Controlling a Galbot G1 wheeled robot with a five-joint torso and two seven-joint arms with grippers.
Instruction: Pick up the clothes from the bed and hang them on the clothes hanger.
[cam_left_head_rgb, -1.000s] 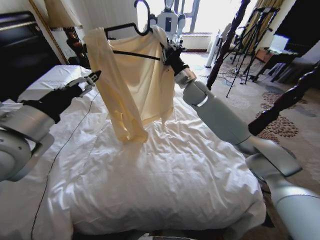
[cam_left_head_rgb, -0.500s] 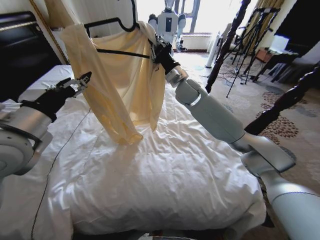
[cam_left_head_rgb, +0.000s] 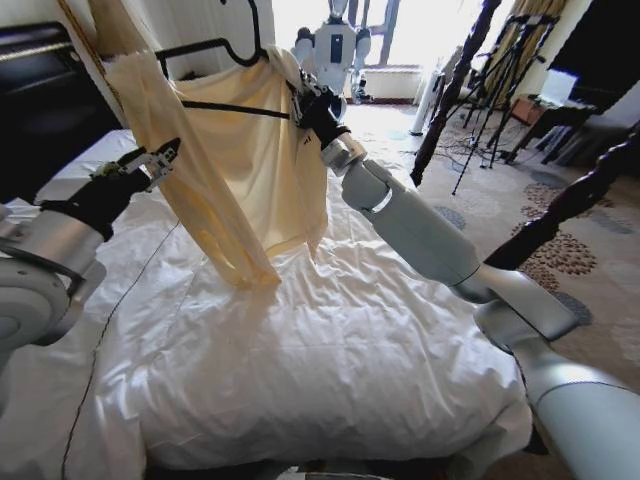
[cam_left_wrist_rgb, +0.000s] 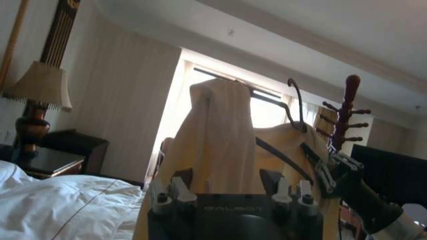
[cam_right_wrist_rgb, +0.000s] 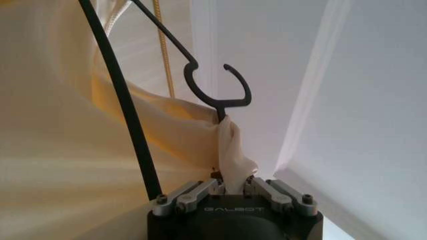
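The cream clothes (cam_left_head_rgb: 250, 170) are draped over the black clothes hanger (cam_left_head_rgb: 236, 108) and held high above the bed (cam_left_head_rgb: 300, 350). My right gripper (cam_left_head_rgb: 308, 103) is shut on the garment's shoulder at the hanger's end. The right wrist view shows the cloth (cam_right_wrist_rgb: 60, 150) pinched in the gripper (cam_right_wrist_rgb: 231, 186), with the hanger's hook (cam_right_wrist_rgb: 220, 90) just beyond. To the left, my left gripper (cam_left_head_rgb: 165, 155) is open beside the hanging sleeve. In the left wrist view, the garment (cam_left_wrist_rgb: 220, 130) and hanger (cam_left_wrist_rgb: 277, 155) hang beyond the open left gripper (cam_left_wrist_rgb: 230, 192).
White pillows (cam_left_head_rgb: 110, 150) and a dark headboard (cam_left_head_rgb: 40, 100) lie at the left. Dark bed posts (cam_left_head_rgb: 460, 80) rise on the right, with black tripods (cam_left_head_rgb: 500, 80) behind. Another robot (cam_left_head_rgb: 335, 45) stands by the window. A lamp (cam_left_wrist_rgb: 43, 85) sits on a nightstand.
My right gripper has carried the hanger and garment up and to the left. My left gripper has shifted slightly left and stays beside the sleeve.
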